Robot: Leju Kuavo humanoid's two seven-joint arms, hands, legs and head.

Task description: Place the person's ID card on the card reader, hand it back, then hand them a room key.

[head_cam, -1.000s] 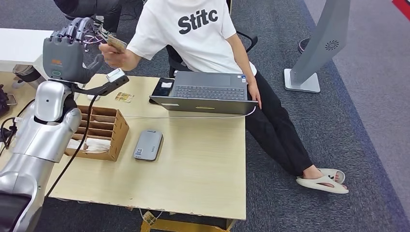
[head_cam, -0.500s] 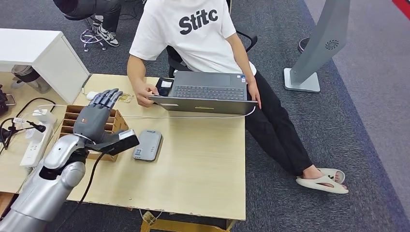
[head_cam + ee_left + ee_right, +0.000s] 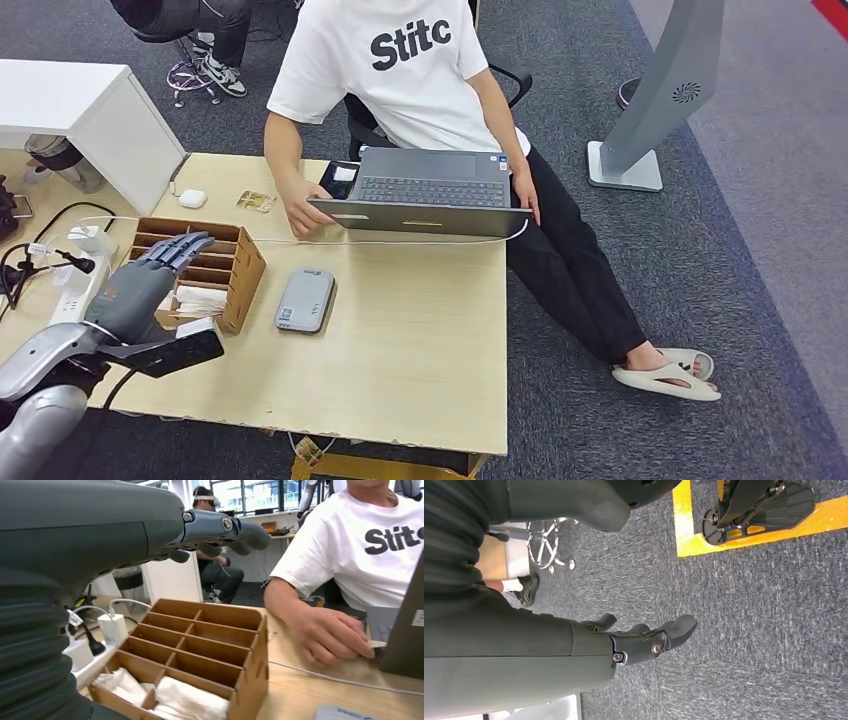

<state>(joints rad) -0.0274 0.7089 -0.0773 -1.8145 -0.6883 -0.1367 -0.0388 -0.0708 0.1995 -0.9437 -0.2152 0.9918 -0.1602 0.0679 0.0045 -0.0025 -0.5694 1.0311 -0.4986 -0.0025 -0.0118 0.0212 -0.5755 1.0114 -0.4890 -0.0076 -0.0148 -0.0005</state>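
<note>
My left hand [image 3: 140, 283] hovers empty, fingers stretched out, over the near end of a wooden slotted organizer [image 3: 232, 262]. In the left wrist view its fingers [image 3: 225, 529] reach above the organizer [image 3: 210, 645], apart from it. The grey card reader [image 3: 306, 299] lies flat on the table just right of the organizer, with nothing on it. The person's hand [image 3: 300, 214] rests on the table at the laptop's front left corner, and shows as the person's hand [image 3: 327, 636] in the wrist view. My right hand [image 3: 644, 640] hangs over carpet, empty, fingers loosely extended.
A grey laptop [image 3: 425, 195] stands open at the table's far edge before the seated person. A small patterned card [image 3: 257, 201] and a white earbud case [image 3: 192, 198] lie behind the organizer. A power strip with cables [image 3: 75, 275] sits left. White cloth [image 3: 185, 702] fills the organizer's near slots.
My left hand has come down from up by the person's raised hand to low over the organizer. The person's hand, which held a card, dropped to the laptop's corner.
</note>
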